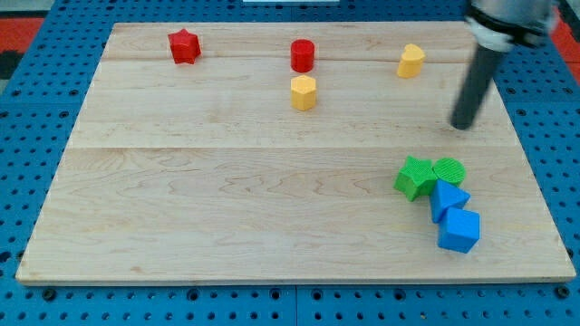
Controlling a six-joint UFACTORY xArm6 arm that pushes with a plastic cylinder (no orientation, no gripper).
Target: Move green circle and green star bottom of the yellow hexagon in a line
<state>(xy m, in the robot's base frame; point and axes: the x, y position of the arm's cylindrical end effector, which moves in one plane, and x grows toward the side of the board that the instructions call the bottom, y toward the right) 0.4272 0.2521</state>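
Observation:
The green star (415,177) and the green circle (449,170) sit side by side, touching, at the view's lower right. The yellow hexagon (304,92) stands near the top middle of the wooden board (227,181), far to their upper left. My tip (463,125) is on the board at the right, a short way above the green circle and not touching it. The dark rod rises from the tip toward the view's top right corner.
A blue triangular block (448,198) touches the green blocks from below, with a blue cube (459,230) under it. A red cylinder (302,55) sits just above the yellow hexagon. A red star (184,45) is at top left; a yellow heart-shaped block (410,61) at top right.

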